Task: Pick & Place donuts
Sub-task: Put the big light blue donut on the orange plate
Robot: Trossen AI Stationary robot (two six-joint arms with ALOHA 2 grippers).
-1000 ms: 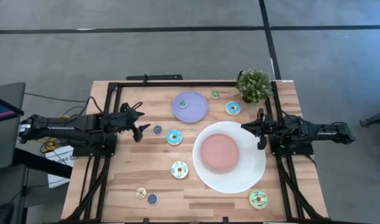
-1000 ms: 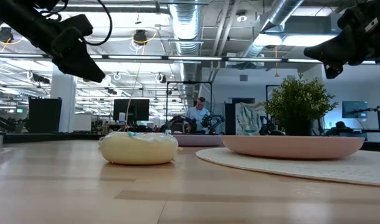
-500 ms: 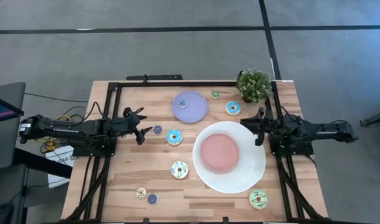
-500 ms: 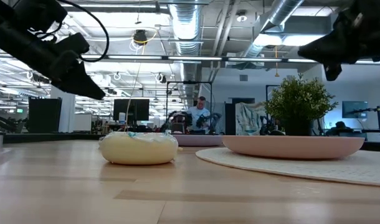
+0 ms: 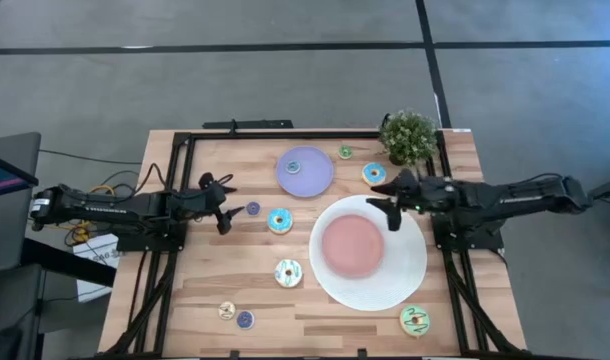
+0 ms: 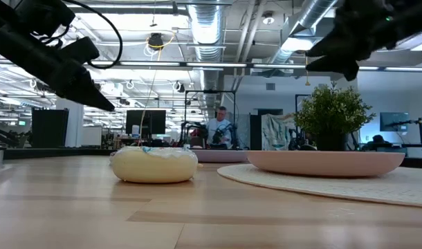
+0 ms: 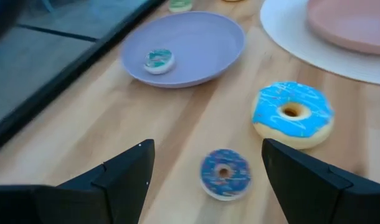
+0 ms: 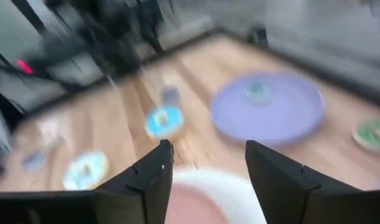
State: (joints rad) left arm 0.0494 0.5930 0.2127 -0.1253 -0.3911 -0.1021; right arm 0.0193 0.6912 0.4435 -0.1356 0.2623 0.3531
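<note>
Right gripper [image 5: 387,207] now above round white plate [image 5: 405,280]

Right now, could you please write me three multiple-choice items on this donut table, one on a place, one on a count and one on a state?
1. Where is the tiny blue donut that lies nearest the left gripper?
A. on the lavender plate
B. on the bare wood beside a larger blue donut
C. on the white plate

2. How many donuts lie on the lavender plate?
A. none
B. one
C. three

3. How are the left gripper's fingers set?
A. spread open and empty
B. shut on a donut
C. shut on the plant

Key: 1 B, the left wrist view shows it on wood next to the larger blue donut. 2 B, a single tiny donut sits on it. 3 A, the two fingers stand apart with nothing held between them.
</note>
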